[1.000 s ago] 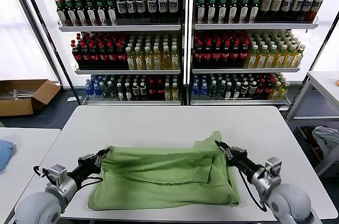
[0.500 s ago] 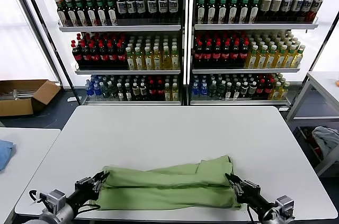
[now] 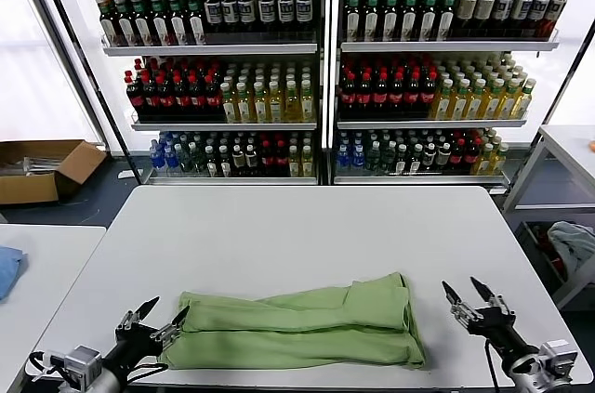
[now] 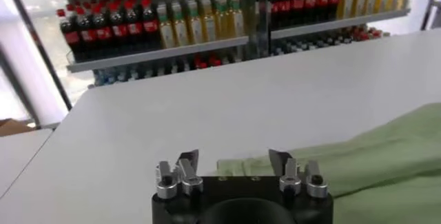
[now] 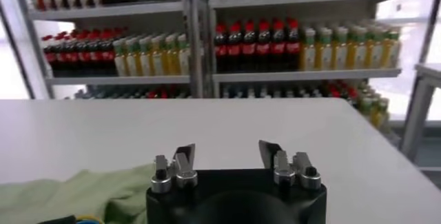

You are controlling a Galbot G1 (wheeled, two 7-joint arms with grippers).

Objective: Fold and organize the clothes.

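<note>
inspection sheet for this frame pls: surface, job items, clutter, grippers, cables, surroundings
Surface: white table, mostly bare.
Job's things: green shirt folded into a long band near the table's front edge, lying flat, held by neither gripper.
Clutter: nothing seen on this table.
Grippers: left gripper open at the shirt's left end; right gripper open, clear of the shirt's right end.
Cables: black cable looped along the left arm, beside the shirt's corner.
Surroundings: shelves of bottles behind; cardboard box on the floor; blue cloth on the side table.
</note>
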